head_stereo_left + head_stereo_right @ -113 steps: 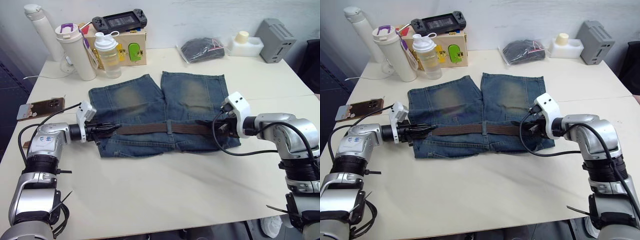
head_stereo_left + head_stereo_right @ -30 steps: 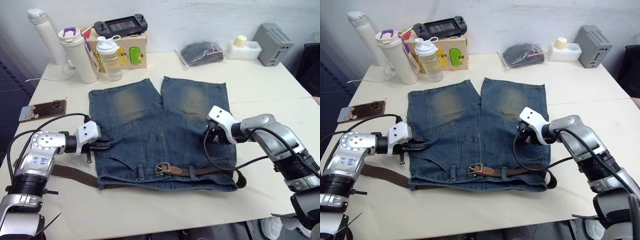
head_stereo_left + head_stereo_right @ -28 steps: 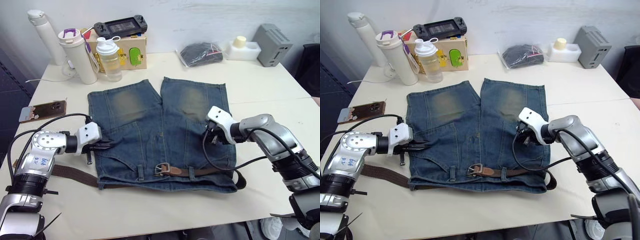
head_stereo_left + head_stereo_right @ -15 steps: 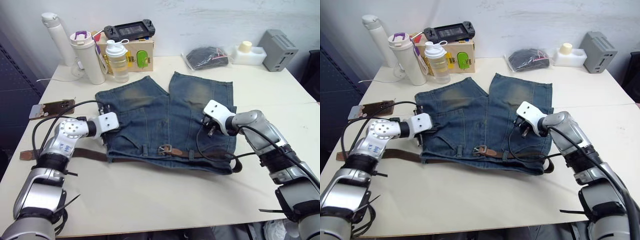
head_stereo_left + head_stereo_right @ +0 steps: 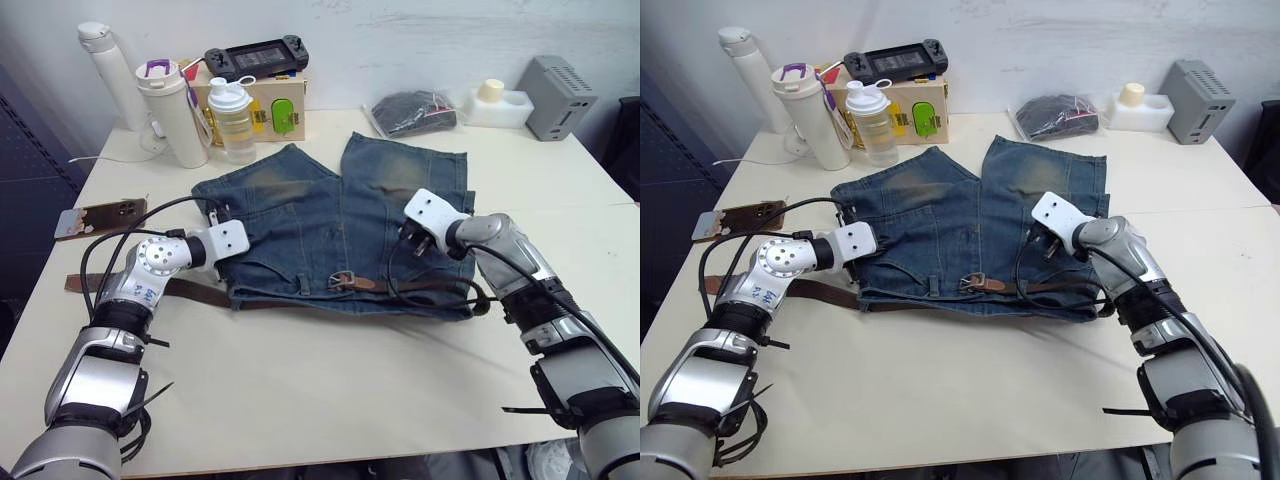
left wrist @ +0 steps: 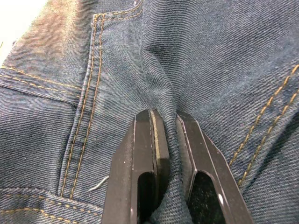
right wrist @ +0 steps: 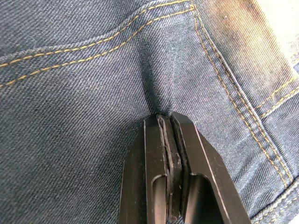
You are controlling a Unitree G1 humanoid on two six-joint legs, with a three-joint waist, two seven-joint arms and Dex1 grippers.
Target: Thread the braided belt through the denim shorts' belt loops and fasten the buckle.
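Denim shorts (image 5: 330, 225) now farther back

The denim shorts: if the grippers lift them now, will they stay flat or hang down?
The denim shorts would probably sag, since the cloth bunches into a fold at the left gripper and puckers at the right gripper. The braided belt looks floppy too: its free end trails on the table, so it would likely dangle.

left gripper (image 6: 166, 122) jaws pinched closed, right gripper (image 7: 167, 122) likewise
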